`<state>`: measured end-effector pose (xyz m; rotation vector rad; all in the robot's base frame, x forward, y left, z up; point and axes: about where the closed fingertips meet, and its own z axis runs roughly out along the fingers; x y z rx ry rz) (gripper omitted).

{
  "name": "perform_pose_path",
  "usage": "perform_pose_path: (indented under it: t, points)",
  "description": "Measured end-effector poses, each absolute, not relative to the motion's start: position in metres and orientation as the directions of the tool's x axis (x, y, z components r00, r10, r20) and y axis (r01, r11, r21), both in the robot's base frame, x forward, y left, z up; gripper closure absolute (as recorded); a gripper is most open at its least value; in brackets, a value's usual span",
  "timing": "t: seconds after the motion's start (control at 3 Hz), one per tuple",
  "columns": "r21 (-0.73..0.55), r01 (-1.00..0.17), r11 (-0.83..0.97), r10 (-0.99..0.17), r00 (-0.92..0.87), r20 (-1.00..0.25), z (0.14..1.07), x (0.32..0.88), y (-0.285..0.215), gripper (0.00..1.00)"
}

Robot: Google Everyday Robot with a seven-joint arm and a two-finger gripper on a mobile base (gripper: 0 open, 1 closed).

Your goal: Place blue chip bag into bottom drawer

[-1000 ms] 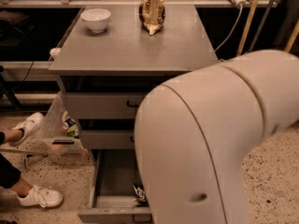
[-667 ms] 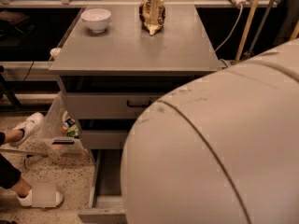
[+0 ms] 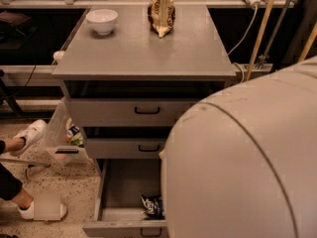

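Arm housing fills my view, covering cabinet lower right. Gripper hidden somewhere behind housing, toward cabinet's foot; can't tell whether it grips anything. Bottom drawer stands pulled out under cabinet's two upper drawers. Blue chip bag lies in tray, front right, partly behind arm. I judge placing nearly done. Next: confirm bag free, lift arm clear of cabinet.
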<state>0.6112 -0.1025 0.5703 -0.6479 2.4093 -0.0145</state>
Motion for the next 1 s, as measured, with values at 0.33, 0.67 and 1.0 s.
perform_pose_path:
  t: [0.33, 0.67, 1.0]
  points:
    - [-0.073, -0.568, 0.82, -0.531, -0.707, -0.466, 0.513, 0.603, -0.081, 0.0]
    - [0.01, -0.579, 0.816, -0.522, -0.743, -0.418, 0.483, 0.595, -0.073, 0.0]
    - [-0.027, -0.571, 0.82, -0.522, -0.729, -0.443, 0.498, 0.599, -0.076, 0.0]
